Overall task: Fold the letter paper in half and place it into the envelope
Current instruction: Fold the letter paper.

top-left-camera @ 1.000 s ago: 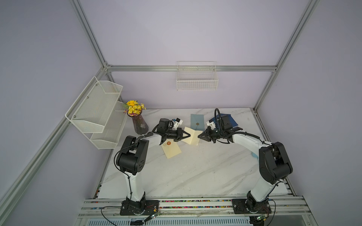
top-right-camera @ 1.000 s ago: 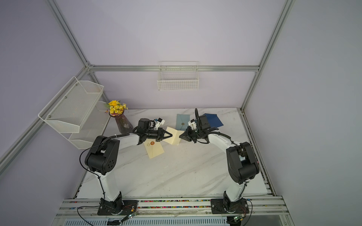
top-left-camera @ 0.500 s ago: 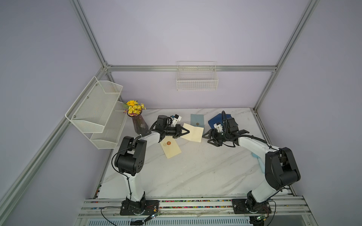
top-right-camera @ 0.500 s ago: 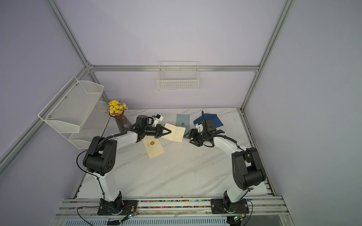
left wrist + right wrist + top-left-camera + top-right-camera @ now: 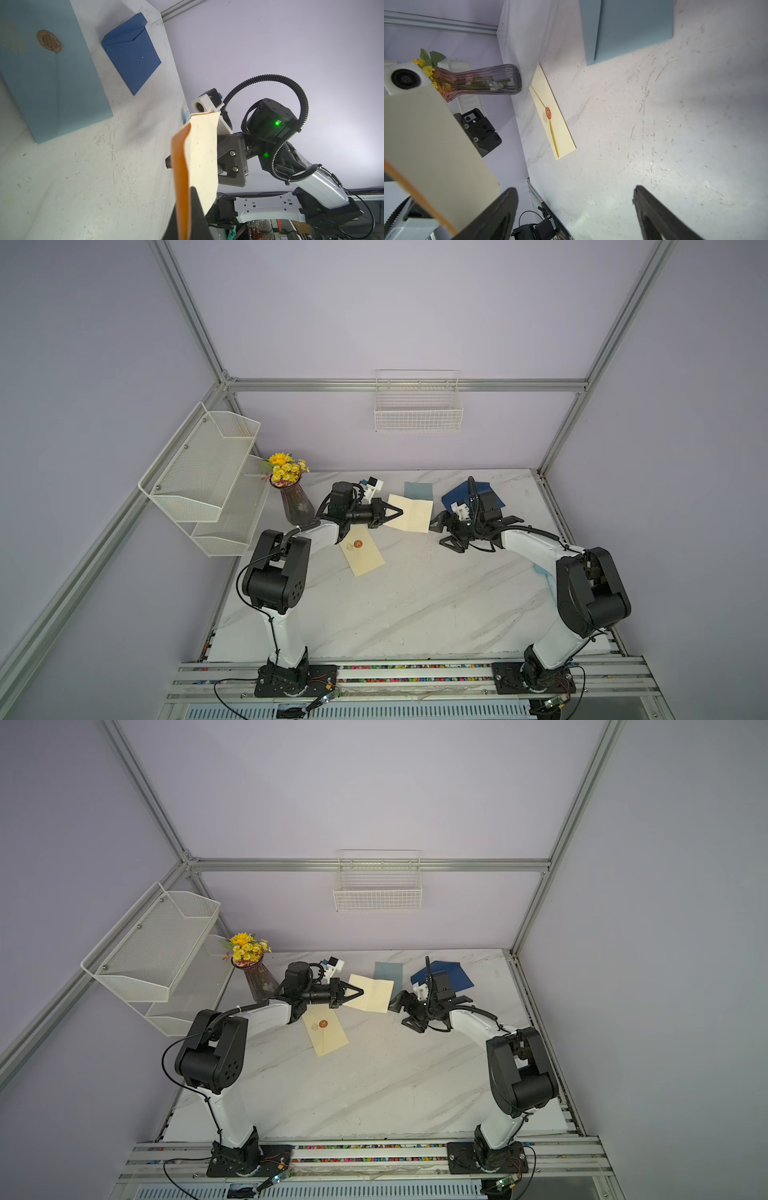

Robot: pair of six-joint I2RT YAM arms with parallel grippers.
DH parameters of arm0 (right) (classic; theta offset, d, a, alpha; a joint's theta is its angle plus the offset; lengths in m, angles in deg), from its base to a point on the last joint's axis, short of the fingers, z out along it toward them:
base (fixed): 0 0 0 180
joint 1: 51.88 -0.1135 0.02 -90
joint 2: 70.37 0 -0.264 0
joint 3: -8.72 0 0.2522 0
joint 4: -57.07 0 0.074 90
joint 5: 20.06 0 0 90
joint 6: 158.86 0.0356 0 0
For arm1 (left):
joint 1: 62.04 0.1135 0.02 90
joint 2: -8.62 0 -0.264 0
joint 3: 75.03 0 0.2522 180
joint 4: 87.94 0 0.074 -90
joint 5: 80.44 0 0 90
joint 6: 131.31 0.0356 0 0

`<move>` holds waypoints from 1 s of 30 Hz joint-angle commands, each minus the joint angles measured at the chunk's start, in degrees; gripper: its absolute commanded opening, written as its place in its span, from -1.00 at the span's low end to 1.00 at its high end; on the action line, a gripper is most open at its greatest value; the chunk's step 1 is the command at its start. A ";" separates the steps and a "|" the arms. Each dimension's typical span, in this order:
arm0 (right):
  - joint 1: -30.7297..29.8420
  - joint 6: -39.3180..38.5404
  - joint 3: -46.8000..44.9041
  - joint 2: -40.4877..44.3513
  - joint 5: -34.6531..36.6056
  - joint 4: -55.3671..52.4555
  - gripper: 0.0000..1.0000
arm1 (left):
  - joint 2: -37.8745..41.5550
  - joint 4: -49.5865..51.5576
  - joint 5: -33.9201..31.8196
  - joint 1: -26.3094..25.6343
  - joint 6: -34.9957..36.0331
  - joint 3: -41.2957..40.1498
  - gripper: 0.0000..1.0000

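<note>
Your right gripper (image 5: 441, 532) no longer pinches the letter paper (image 5: 411, 512): its jaws now stand wide apart, drawn back just right of the sheet's edge. The sheet now hangs from your left gripper (image 5: 397, 513) alone, spread wider mid-frame.

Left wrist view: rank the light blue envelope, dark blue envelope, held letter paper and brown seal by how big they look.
1. Light blue envelope, though cropped by the frame.
2. Letter paper, nearest the camera.
3. Dark blue envelope.
4. Brown seal.
</note>
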 commanded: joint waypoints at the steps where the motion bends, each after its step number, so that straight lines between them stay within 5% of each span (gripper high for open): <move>1: -1.63 2.53 2.47 -1.61 -3.21 6.59 0.82 | -0.54 -7.98 1.41 -0.33 -4.07 -0.10 -1.00; 18: -6.80 11.76 1.44 -2.55 -6.92 22.40 0.69 | -4.50 -23.02 -0.50 -2.33 -15.31 -2.25 -1.00; 30: -7.02 14.28 -1.25 -1.73 -6.74 27.26 -0.38 | -6.64 -32.32 -1.85 -2.73 -22.55 -2.96 -0.85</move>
